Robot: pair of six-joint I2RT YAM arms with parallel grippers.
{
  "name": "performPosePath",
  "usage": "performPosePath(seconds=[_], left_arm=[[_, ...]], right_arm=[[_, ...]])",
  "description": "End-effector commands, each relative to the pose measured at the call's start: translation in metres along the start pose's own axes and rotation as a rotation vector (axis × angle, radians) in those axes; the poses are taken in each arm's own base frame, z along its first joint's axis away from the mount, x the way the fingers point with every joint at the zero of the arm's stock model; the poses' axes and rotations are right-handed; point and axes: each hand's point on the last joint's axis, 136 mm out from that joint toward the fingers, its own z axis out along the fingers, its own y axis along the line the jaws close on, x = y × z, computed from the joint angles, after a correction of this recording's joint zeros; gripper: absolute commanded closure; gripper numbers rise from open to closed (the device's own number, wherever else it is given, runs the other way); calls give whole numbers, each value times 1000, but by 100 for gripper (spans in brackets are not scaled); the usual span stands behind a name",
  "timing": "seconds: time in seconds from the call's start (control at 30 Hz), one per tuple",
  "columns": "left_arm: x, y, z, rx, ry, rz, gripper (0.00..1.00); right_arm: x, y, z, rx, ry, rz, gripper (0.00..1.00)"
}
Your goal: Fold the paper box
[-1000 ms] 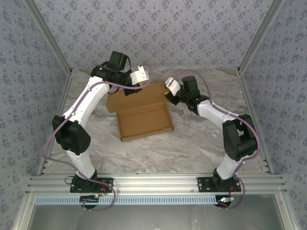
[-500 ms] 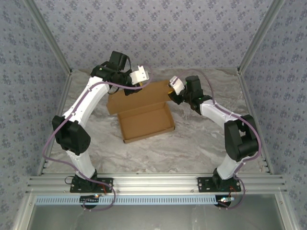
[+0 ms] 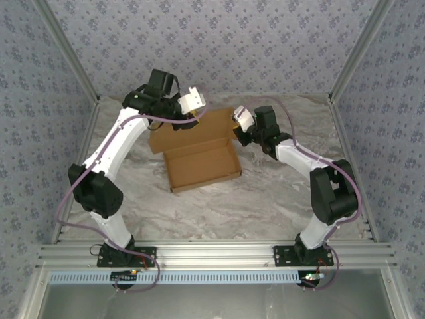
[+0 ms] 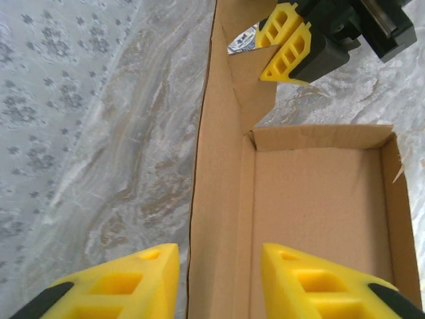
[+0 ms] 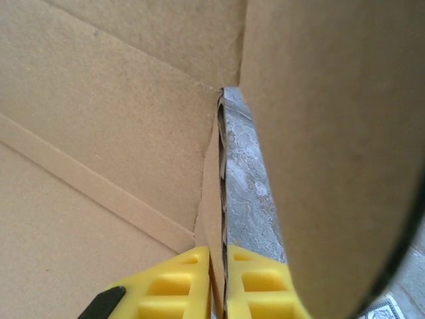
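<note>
right wrist view, bottom centre: right gripper (image 5: pixel 218 282) pinches a paper box (image 5: pixel 99 133) flap; left wrist view, bottom edge: left gripper (image 4: pixel 219 286) spread astride its lid panel.

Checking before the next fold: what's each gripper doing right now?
Left gripper: open, astride a panel edge of the paper box.
Right gripper: closed on a flap of it.

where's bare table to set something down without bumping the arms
Widest free patch: grey marbled table between the arm bases and the brown cardboard box. A smaller one lies between the box and the right arm. Crowded: the box's far edge, where the left gripper and right gripper meet.
</note>
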Motion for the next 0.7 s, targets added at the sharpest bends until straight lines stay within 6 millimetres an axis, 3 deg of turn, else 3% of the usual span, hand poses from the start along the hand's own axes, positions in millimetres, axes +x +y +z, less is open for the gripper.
performPosePath(seconds=[0.0, 0.27, 0.4, 0.53, 0.67], left_arm=[[-21, 7, -29, -99, -73, -9, 56], [-22, 24, -82, -324, -216, -174, 46], [1, 29, -106, -440, -253, -315, 39], [28, 27, -113, -509, -316, -462, 35], [45, 17, -106, -511, -353, -559, 34]], right_arm=[[-4, -6, -12, 36, -2, -8, 88], [3, -16, -21, 31, 12, -4, 89], [7, -19, -25, 23, 18, 1, 88], [8, -20, -26, 10, 29, 9, 82], [7, -21, -29, 10, 46, 27, 68]])
